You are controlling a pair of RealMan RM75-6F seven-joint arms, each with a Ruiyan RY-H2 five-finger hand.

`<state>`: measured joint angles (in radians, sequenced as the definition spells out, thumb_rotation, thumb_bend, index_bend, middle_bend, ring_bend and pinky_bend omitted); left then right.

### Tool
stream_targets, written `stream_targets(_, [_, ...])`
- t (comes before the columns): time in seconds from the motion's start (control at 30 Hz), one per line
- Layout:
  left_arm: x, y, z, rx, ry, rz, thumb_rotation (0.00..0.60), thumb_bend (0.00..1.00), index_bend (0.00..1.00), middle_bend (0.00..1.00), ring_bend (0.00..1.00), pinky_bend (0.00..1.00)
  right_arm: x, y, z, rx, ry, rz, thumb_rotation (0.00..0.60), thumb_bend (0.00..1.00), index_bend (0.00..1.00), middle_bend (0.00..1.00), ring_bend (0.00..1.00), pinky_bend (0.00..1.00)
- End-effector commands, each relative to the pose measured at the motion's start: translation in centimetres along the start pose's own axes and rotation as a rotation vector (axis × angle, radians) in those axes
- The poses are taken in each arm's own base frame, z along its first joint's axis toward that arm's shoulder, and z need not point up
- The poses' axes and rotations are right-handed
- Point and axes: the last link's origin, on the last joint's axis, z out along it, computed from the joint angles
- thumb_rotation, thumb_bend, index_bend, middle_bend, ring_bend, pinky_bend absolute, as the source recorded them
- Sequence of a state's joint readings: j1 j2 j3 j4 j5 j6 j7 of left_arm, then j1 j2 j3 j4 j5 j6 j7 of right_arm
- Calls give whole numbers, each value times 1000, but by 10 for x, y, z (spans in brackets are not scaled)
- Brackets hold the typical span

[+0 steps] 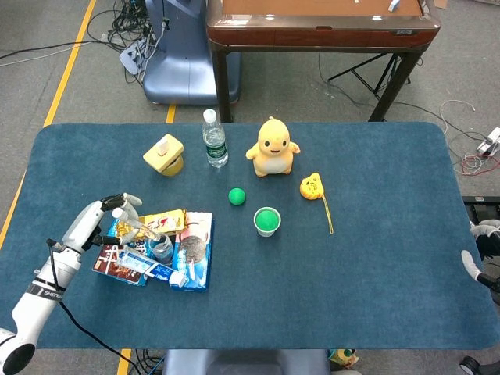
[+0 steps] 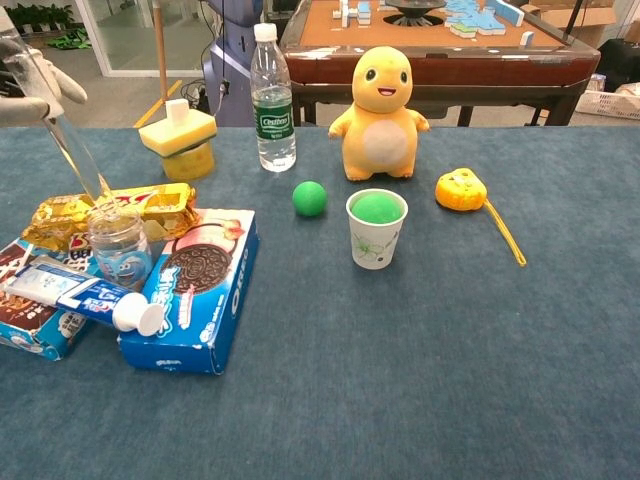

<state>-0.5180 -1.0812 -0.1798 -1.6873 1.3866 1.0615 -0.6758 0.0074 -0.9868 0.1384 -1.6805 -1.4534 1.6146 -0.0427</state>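
Clear glass makes up the long tube (image 1: 134,226) that the left hand (image 1: 100,221) holds at the lower left of the head view. Its fingers (image 1: 125,201) are wrapped round the top end of the tube. The tube leans down to the right, and its low end sits at the mouth of a small clear jar (image 2: 118,247). In the chest view the tube (image 2: 62,130) runs down from the upper left corner, where the left hand (image 2: 30,88) peeks in.

The jar stands in a pile of snacks. A gold snack bag (image 2: 110,212) lies just behind it. A toothpaste tube (image 2: 85,294) lies in front of it, on top of a blue cookie box (image 2: 190,290).

Further right, near the middle of the blue desk (image 1: 391,258), stand a green ball (image 1: 237,196) and a paper cup (image 1: 266,222) with green inside. Behind them are a water bottle (image 1: 215,139), a yellow toy dragon (image 1: 273,148) and a yellow block (image 1: 164,154). A yellow tape measure (image 1: 311,187) lies to the right of the cup.

The right hand (image 1: 478,269) only shows a little at the far right edge, so its fingers cannot be made out.
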Motion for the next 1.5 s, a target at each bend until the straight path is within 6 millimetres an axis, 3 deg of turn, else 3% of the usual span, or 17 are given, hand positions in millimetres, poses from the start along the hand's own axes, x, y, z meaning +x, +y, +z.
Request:
stream_targets(0.03, [4,7,0,-5,-38,-218,600,261,595,322,331,153,0,0,0,-1,0,0,600,381,409,353,221,252])
stream_targets(0.53, [22,-4,2,47,157,30,600,261,602,322,324,153,1,-1,-1,-1,2,-1,600,381,409,353,221,252])
stream_targets(0.77, [23,1,1,56,78,-272,600,261,605,322,321,150,-1,-1,-1,-1,-6,1,600,381,409,353,221,252])
stream_targets(0.87, [27,0,0,48,53,-299,600,261,606,322,321,150,-2,-1,-1,0,-10,-1,600,381,409,353,221,252])
stream_targets(1.27, [35,-14,-4,107,170,227,600,261,613,322,313,143,-1,0,-3,-4,-10,-4,600,381,409,353,221,252])
stream_targets(1.37, [32,-12,-3,124,201,156,600,261,612,322,313,142,-1,0,-3,-5,-10,-3,600,381,409,353,221,252])
stream_targets(1.5, [32,-7,-3,152,210,-74,600,261,606,322,313,142,-1,0,-3,-6,-12,-2,600,381,409,353,221,252])
